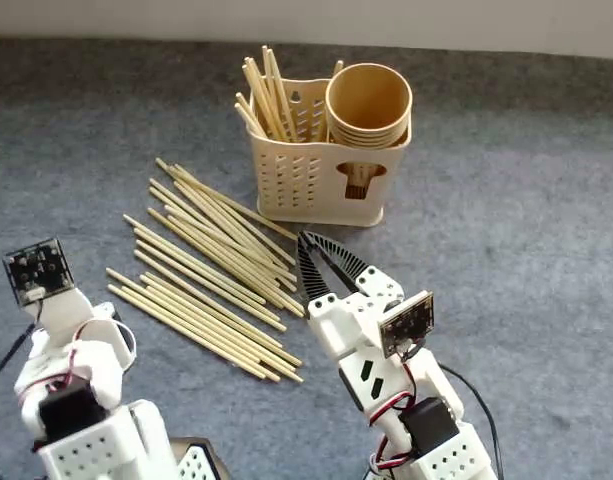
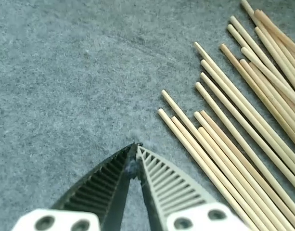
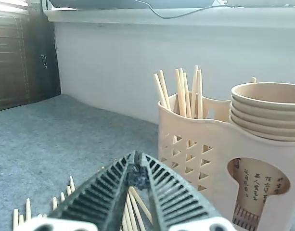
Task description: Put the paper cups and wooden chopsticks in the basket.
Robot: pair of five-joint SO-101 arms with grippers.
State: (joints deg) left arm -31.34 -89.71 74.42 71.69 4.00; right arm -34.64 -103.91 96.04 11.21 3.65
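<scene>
A cream slotted basket (image 1: 311, 175) stands at the back of the grey carpet. It holds a stack of paper cups (image 1: 368, 105) and several upright wooden chopsticks (image 1: 266, 95). Many loose chopsticks (image 1: 211, 265) lie fanned on the carpet in front of it and to its left. My right gripper (image 1: 304, 240) is shut and empty, its tips just before the basket at the pile's right edge. The right wrist view has the gripper (image 3: 136, 156) level with the basket (image 3: 205, 149) and cups (image 3: 267, 108). My left gripper (image 2: 136, 147) is shut and empty over bare carpet beside the chopsticks (image 2: 234, 125).
Grey carpet (image 1: 516, 230) covers the whole surface, with open room right of the basket and at the far left. A white wall (image 3: 118, 62) rises behind the basket. The left arm's body (image 1: 71, 360) sits at the front left corner.
</scene>
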